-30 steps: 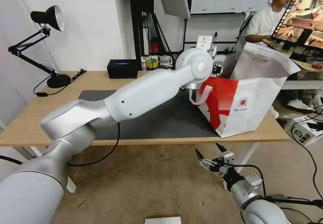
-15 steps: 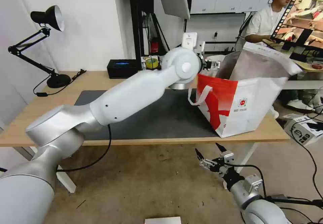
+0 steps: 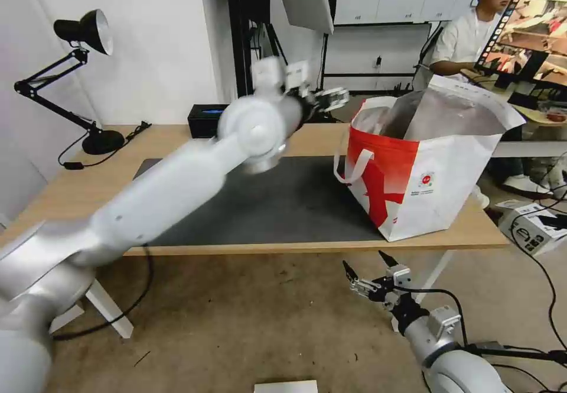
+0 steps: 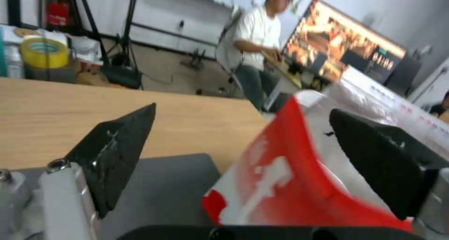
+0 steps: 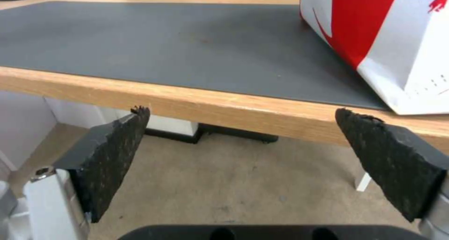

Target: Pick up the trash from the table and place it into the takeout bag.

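Desk lamp [image 3: 82,32]: black, jointed, standing on the far left corner of the surface [image 3: 71,186], a light wood top.
Mat [image 3: 283,204]: large, dark grey, covering the middle of the surface; nothing lies on the part that shows.
Black box [image 3: 207,118]: blue top, at the back edge of the surface, behind the left arm.
Left gripper [image 3: 328,97]: raised above the back of the surface, just left of the takeout bag's rim and apart from it. The left wrist view shows its two black fingers [image 4: 117,152] spread wide with nothing between them, the bag's red corner ahead.
Takeout bag [image 3: 431,168]: white and red, silver foil lining, upright and gaping on the right end of the surface, partly on the mat. A white loop handle hangs down its red side.
Writing: a small round red logo [image 3: 426,180] on the bag's white face, with tiny print beneath it too small to read.
Right gripper [image 3: 369,275]: low, below the front edge of the surface, near the bag's end. Fingers wide apart, holding nothing, touching nothing.
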